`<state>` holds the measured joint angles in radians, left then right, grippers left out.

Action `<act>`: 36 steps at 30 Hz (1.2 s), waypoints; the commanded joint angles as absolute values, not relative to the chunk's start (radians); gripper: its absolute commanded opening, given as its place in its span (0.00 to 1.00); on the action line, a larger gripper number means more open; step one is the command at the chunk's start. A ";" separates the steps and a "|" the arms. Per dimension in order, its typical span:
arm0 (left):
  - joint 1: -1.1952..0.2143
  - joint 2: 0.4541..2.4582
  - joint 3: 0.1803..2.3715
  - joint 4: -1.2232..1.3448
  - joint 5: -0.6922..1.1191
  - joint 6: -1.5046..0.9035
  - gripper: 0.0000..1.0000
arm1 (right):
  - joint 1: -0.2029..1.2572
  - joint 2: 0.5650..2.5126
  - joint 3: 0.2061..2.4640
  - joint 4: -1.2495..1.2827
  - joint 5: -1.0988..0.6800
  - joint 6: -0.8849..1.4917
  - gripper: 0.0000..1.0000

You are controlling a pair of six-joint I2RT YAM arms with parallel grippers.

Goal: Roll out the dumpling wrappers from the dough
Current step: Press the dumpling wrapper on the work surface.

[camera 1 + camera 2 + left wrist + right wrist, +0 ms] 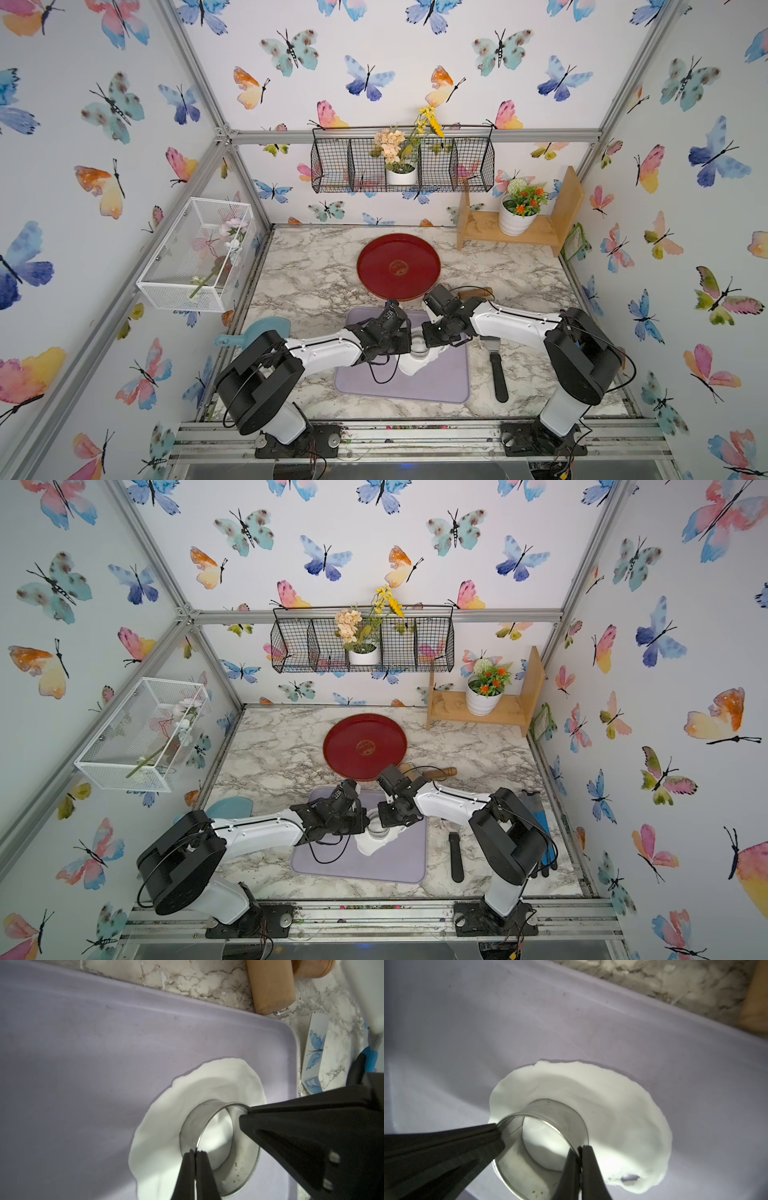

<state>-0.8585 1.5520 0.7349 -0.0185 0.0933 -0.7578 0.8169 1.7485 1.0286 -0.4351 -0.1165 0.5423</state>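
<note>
Lilac mat (83,1064): left hand (195,1152) and right hand (580,1148) each clamp steel ring (560,1113) enclosing dough (612,1105).

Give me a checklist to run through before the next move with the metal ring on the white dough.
1. Left gripper shut on the rim of the round metal cutter ring: ok.
2. Right gripper shut on the opposite rim: ok.
3. Ring standing on the flat white dough sheet: ok.
4. Dough cut right through to the lilac rectangular mat: cannot tell.
5. Round red tray bare: ok.
</note>
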 commanded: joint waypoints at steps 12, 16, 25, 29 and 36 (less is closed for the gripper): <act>-0.873 1.674 0.743 -0.193 0.210 -0.601 0.00 | 0.824 1.804 0.895 -0.469 -0.162 0.591 0.02; -0.874 1.655 0.722 -0.196 0.235 -0.613 0.00 | 0.824 1.820 0.953 -0.512 -0.140 0.536 0.02; -0.874 1.624 0.678 -0.212 0.278 -0.639 0.00 | 0.824 1.923 1.097 -0.583 -0.144 0.429 0.02; -0.877 1.602 0.664 -0.210 0.295 -0.655 0.00 | 0.823 1.948 1.106 -0.583 -0.141 0.402 0.02; -0.876 1.591 0.645 -0.222 0.308 -0.660 0.00 | 0.813 1.976 1.148 -0.599 -0.142 0.373 0.02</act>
<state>-0.8387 1.5414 0.7204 -0.0219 0.1474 -0.7174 0.8097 1.8492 1.1912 -0.6262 -0.1333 0.4381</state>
